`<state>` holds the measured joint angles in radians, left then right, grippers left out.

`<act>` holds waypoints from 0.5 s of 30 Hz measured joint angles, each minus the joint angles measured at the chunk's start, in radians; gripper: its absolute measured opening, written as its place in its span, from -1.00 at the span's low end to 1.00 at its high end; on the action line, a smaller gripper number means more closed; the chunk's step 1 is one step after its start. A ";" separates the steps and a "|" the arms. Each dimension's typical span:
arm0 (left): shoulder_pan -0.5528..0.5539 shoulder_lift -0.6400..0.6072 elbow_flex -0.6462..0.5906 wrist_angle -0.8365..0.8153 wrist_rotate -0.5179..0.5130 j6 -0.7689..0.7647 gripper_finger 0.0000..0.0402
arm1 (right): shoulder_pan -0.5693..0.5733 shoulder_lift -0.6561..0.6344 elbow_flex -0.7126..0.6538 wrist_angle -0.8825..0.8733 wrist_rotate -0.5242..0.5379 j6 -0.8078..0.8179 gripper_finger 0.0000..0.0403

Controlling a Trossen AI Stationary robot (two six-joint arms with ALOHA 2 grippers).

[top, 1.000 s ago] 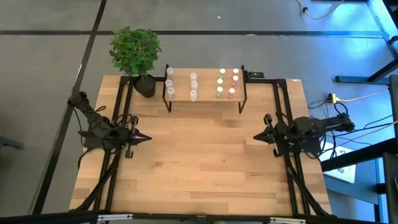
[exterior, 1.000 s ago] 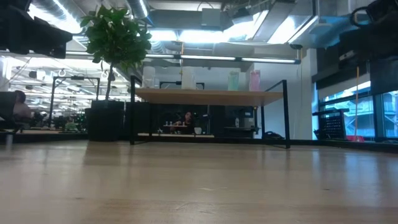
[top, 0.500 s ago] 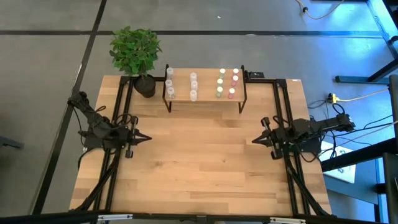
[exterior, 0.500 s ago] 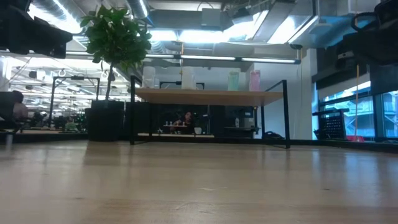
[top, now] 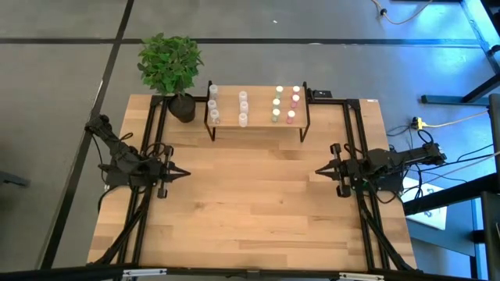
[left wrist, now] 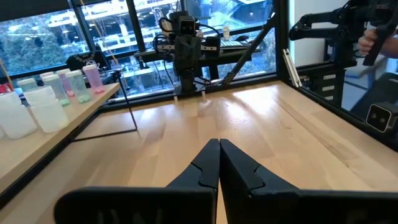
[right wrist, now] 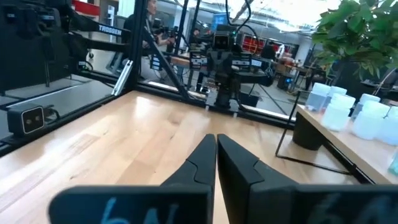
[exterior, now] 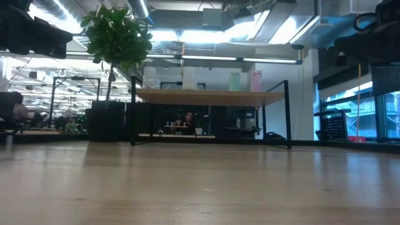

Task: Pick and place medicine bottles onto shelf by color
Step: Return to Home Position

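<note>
Over opposite sides of table (top: 250, 207), left gripper (top: 184, 173) and right gripper (top: 319, 171) pinched together, empty; medicine bottles (top: 243, 119) standing on shelf (top: 259, 108)

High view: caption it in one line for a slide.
Left gripper and right gripper shut, facing each other; medicine bottles stand in columns on the shelf.

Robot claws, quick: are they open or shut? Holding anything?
Left gripper: shut, holding nothing.
Right gripper: shut, holding nothing.

Right tool (right wrist: 216, 137) tips together; beyond — left arm (right wrist: 225, 65), bottles (right wrist: 367, 118) on shelf (right wrist: 336, 147)
</note>
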<state>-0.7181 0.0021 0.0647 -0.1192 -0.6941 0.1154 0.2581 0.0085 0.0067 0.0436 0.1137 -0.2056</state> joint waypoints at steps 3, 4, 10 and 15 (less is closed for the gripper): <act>0.000 0.000 0.000 0.000 0.000 0.000 -1.00 | 0.000 0.000 0.000 0.001 -0.002 -0.010 -0.90; 0.000 0.000 0.000 0.000 0.000 0.000 -1.00 | 0.000 0.000 0.000 0.001 -0.001 -0.010 -0.90; 0.000 0.000 0.000 0.000 0.000 0.000 -1.00 | 0.000 0.000 0.000 0.000 -0.001 -0.010 -0.90; 0.000 0.000 0.000 0.000 0.000 0.000 -1.00 | 0.000 0.000 0.000 0.001 -0.001 -0.009 -0.90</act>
<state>-0.7182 0.0021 0.0647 -0.1196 -0.6937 0.1155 0.2581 0.0082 0.0071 0.0441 0.1123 -0.2150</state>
